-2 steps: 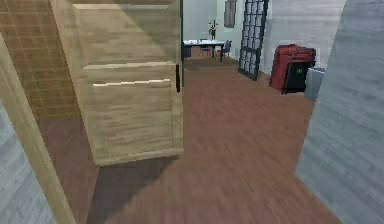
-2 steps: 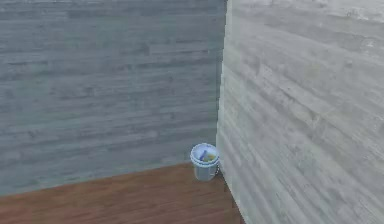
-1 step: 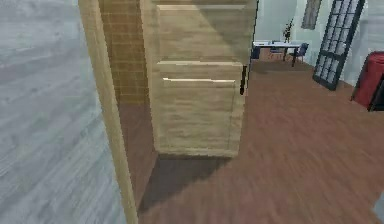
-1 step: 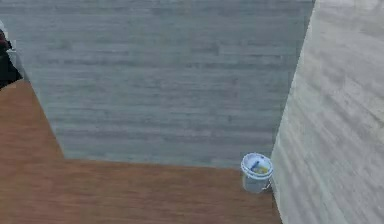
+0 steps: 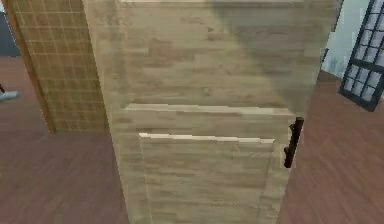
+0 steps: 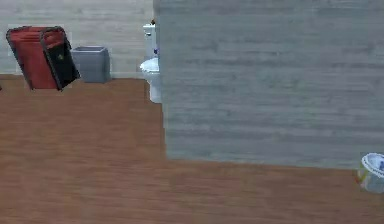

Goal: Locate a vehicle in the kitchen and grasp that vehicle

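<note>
Wooden door [image 5: 200, 100], dark handle [image 5: 292, 142] at its edge, is judged to bar the search; end effector state cannot be told.

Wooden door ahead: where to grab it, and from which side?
Probably the dark handle at the right edge of the door in the forward view. It is slim, upright and the one part standing out from the flat panelled face, so come from the front and grip across its width.
</note>
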